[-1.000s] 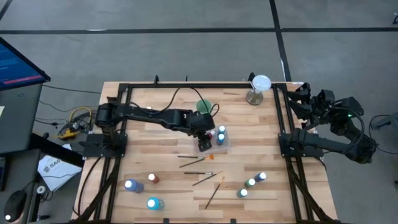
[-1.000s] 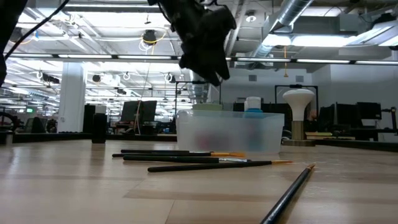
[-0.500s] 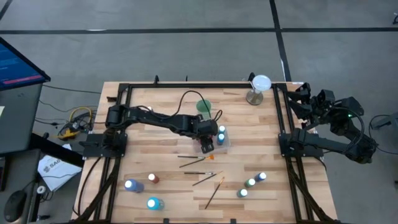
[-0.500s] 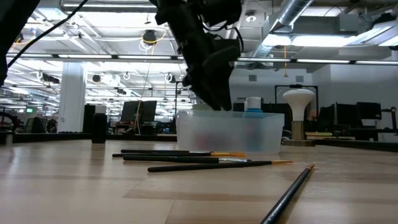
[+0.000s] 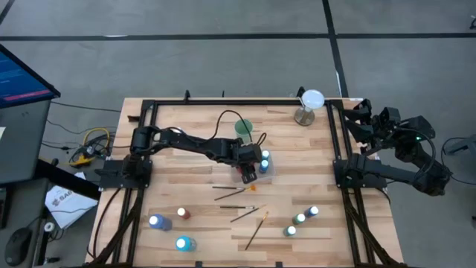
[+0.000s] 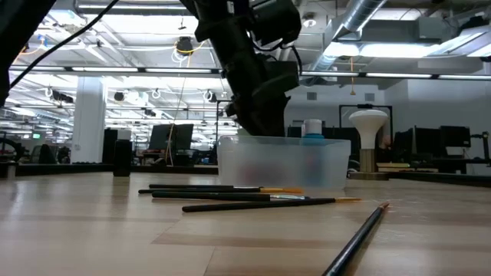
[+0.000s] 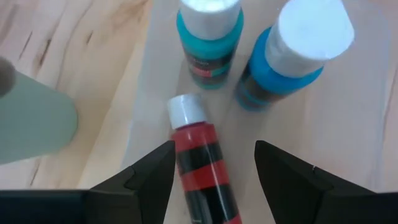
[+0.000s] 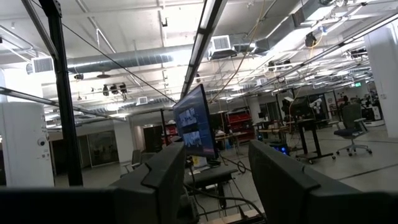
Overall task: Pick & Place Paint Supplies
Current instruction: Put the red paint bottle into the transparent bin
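Note:
My left gripper (image 5: 248, 171) reaches down into the clear tray (image 5: 269, 176), open. In the left wrist view a red white-capped bottle (image 7: 198, 163) lies on its side on the tray floor between the fingers. Two blue bottles (image 7: 208, 37) (image 7: 292, 56) stand upright beyond it. Several paintbrushes (image 5: 236, 190) lie on the wood near the tray. Loose bottles stand near the table's near edge: blue and red ones at the left (image 5: 158, 221) and greenish ones at the right (image 5: 300, 219). My right gripper (image 8: 214, 180) is open and waits off the table's right far corner (image 5: 366, 119). My left gripper comes from above with its open fingers on either side of the lying red bottle's body (image 7: 193, 180). One finger (image 7: 152, 177) stands right beside the bottle's side; whether it touches cannot be told. The other finger stands well apart.
A green round cup (image 5: 243, 126) sits just beyond the tray, and a white-topped stand (image 5: 310, 104) is at the far right corner. A black frame (image 5: 223, 103) borders the table. In the low view the brushes (image 6: 230, 193) lie in front of the tray (image 6: 284, 165).
My left gripper has come down from above the tray until its fingers are inside it, shifting a little toward the table's right. The brushes and the loose bottles have stayed put.

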Controlling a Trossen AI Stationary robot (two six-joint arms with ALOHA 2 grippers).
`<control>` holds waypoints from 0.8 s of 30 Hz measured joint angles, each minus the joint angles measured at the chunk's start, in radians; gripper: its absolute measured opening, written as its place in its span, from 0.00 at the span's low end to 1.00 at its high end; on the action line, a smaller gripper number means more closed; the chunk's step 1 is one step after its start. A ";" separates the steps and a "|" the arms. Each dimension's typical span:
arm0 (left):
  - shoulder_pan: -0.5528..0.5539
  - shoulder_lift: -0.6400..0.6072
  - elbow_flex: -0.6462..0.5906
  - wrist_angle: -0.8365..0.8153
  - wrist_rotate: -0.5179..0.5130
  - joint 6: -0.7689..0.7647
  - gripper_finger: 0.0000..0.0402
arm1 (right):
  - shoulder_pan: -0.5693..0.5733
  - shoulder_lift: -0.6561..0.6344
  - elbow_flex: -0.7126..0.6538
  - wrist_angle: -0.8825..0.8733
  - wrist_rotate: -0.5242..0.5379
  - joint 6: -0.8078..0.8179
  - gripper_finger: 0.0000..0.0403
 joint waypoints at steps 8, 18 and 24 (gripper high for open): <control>-0.002 0.036 0.000 0.005 0.009 -0.001 0.53 | 0.000 0.000 0.000 0.000 0.000 0.000 0.43; 0.000 0.048 0.000 0.011 0.000 -0.001 0.53 | 0.000 0.000 0.000 0.000 0.000 0.000 0.43; 0.000 0.050 0.000 0.012 -0.001 -0.001 0.53 | 0.000 0.000 0.000 0.000 0.000 0.000 0.43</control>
